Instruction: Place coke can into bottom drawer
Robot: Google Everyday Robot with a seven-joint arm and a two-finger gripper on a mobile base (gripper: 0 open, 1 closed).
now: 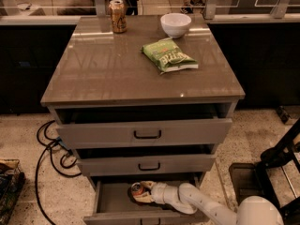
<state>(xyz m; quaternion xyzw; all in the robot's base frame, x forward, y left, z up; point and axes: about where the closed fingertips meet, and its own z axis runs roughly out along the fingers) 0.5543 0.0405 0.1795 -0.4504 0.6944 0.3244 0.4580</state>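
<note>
Left of the cabinet [117, 78], black cables [49, 146] lay looped on the floor. At the back left corner of the cabinet's top stood a brownish can [117, 16], which had no part in the job.

Down the front of the cabinet, all three drawers stood open to some degree. The top and middle drawers were out only slightly, and the bottom drawer [110, 199] was pulled out further than the two above it. The coke can [136, 190] was inside that drawer, near the middle of its grey floor. It was tipped so that its silver top faced up and out, and it seemed to be low on or against the drawer floor.

The gripper [145, 191] was in the drawer too, right at the can, on the can's right side, and the white arm [197, 203] reached in from the cabinet's lower right. I could not tell whether the gripper was clamped on the can or had let it go.

On the cabinet top, right of centre, lay a green chip bag [168, 55], with a white bowl [176, 24] behind it at the back edge.

By my judgement the main part was done, since the can was within the drawer's walls. What seemed left was to make sure the can was resting, then to draw the arm out to the cabinet's right without dragging the can along.
</note>
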